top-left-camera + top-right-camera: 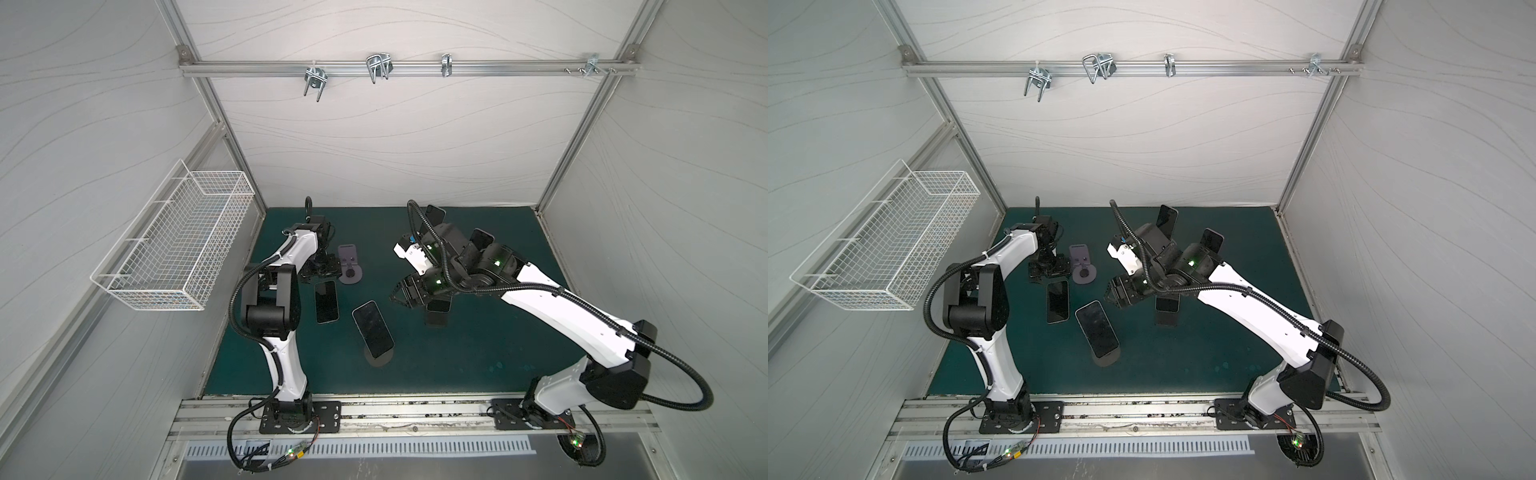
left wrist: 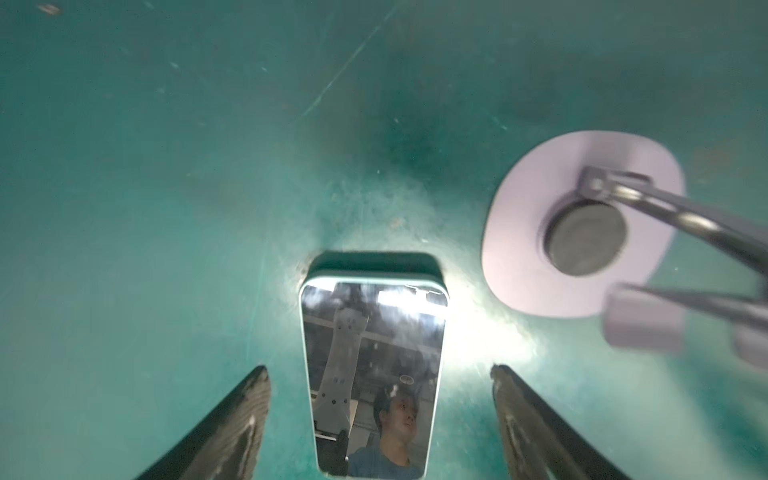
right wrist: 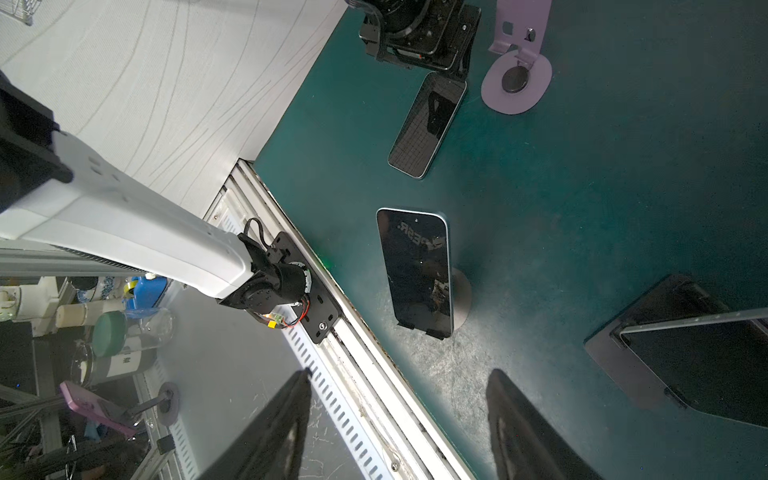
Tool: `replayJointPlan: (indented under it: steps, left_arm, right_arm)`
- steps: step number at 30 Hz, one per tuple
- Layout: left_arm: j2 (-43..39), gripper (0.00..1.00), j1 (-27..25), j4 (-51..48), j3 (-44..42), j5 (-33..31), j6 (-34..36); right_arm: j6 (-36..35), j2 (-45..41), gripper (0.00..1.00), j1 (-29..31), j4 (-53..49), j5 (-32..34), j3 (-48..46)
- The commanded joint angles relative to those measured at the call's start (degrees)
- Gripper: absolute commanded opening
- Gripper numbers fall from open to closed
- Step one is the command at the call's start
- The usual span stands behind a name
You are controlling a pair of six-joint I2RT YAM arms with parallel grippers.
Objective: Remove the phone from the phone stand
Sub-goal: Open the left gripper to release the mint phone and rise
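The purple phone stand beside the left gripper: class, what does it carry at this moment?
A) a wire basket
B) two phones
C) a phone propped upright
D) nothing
D: the purple phone stand is bare, while the nearest phone lies flat on the green mat beside it.

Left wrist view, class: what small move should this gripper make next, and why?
Probably lift the left gripper straight up: the phone lies flat on the mat beside the empty purple phone stand, and the open jaws stand clear of its edges.
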Motion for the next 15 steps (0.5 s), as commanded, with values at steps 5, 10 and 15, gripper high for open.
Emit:
replayJointPlan:
  steps: [5,10,15]
  left_arm:
    - [-6.41,0.85,0.44,-2.42,0.49,0.87,-0.83]
    - [-10.36,0.84,0.44,-3.16,-0.94,0.39,-0.59]
    - [-14.98,0.84,0.44,-3.41,-2.7,1.22,-1.25]
  right_arm:
    - [1.53,-3.3,0.68,3.3,-2.65,2.91,1.26]
    - [3.51,-4.38,0.67,5.46,-2.3,4.64,0.2]
    - [5.26,-4.71,0.66,7.64,-2.32,5.68,-0.06]
